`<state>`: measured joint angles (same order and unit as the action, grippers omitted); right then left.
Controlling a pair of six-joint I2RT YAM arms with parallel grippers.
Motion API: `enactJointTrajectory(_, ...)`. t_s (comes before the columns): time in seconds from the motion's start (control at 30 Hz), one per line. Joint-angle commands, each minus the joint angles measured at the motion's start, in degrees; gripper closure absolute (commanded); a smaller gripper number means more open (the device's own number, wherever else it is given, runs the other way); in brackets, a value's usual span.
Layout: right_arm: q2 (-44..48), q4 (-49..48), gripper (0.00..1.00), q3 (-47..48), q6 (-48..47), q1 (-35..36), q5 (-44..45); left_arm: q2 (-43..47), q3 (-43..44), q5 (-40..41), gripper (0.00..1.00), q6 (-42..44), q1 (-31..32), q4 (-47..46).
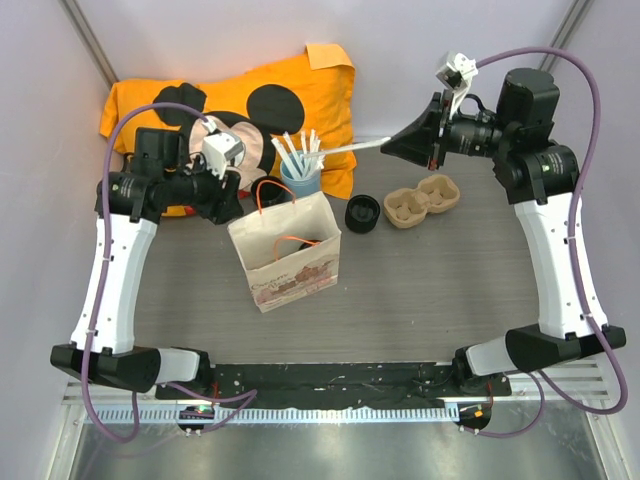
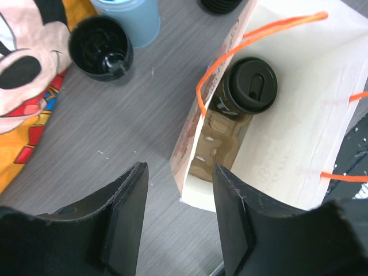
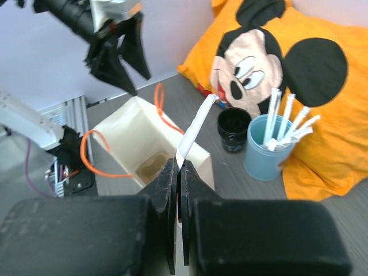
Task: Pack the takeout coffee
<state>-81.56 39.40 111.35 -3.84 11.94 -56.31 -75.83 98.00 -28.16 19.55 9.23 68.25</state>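
The left gripper (image 2: 178, 215) is hovering with jaws spread over the paper bag (image 1: 295, 272) at mid-frame, while the right gripper (image 3: 178, 168), upper right, is pinching a white stick (image 3: 195, 129). The takeout coffee (image 2: 251, 85) is sitting inside the bag. A nudged rim or snagged orange handle (image 2: 276, 26) could be tipping that light bag.

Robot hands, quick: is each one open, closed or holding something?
Left hand: open, holding nothing.
Right hand: closed on a white stick.
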Motion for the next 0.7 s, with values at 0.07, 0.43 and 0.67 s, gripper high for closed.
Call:
enactJointTrajectory(0.07, 3.4, 6.2, 0.99, 0.1, -5.5, -0.3, -9.2, 0.5, 2.6, 3.4, 0.47, -2.9, -0.3, -4.6)
enactJointTrajectory(0.43, 5.3, 15.9, 0.99, -0.4, -12.7, -0.3, -12.0, -1.1, 2.3, 13.0, 0.46, -7.8, -0.8, -9.9)
enactJointTrajectory(0.67, 4.1, 20.0, 0.99, -1.8, -16.5, 1.8, -7.8, -2.7, 3.1, 14.1, 0.46, -8.7, -0.9, -10.3)
